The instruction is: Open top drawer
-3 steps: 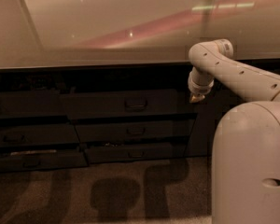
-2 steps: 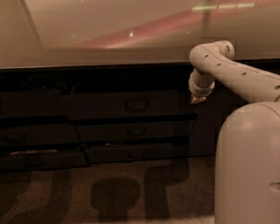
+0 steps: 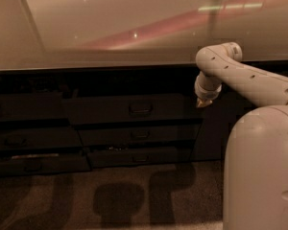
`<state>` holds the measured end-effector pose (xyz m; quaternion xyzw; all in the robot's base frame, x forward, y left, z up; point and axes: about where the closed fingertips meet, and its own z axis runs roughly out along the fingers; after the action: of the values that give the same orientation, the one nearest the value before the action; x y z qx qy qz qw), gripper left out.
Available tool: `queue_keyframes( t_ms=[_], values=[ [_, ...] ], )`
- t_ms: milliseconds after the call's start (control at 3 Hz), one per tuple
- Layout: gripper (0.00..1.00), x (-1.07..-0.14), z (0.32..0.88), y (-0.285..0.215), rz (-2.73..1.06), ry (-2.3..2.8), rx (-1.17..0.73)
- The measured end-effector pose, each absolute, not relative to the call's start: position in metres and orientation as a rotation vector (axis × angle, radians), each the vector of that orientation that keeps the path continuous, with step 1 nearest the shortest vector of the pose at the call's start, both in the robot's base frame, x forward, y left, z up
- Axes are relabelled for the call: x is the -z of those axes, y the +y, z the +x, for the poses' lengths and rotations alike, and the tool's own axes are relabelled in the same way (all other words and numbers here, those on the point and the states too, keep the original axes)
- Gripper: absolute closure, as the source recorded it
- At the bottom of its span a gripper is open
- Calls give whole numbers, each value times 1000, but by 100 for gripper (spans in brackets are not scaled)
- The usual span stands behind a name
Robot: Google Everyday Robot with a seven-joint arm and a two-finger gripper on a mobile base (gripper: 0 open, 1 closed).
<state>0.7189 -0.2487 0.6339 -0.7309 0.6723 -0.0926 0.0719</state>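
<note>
- The tool hung right of centre in the frame, at the end of the pale arm, just off the top drawer's right edge. Whether it was open or closed could not be told.
- The top drawer sat mid-frame under the surface, apparently shut.
- Its long axis ran left to right across the frame. Its front faced the camera, with the handle at its centre.
- To do the step well, the tool likely needed to travel left, level with the handle, and take the loop squarely. It should then pull straight toward the camera, never sideways, so the drawer would not bind.
</note>
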Motion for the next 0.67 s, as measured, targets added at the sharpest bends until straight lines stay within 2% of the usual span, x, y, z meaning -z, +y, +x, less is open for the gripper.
queue_keyframes(
  t_ms=[667],
  values=[
    [100, -632, 712, -249, -2203, 2013, 278]
  ],
)
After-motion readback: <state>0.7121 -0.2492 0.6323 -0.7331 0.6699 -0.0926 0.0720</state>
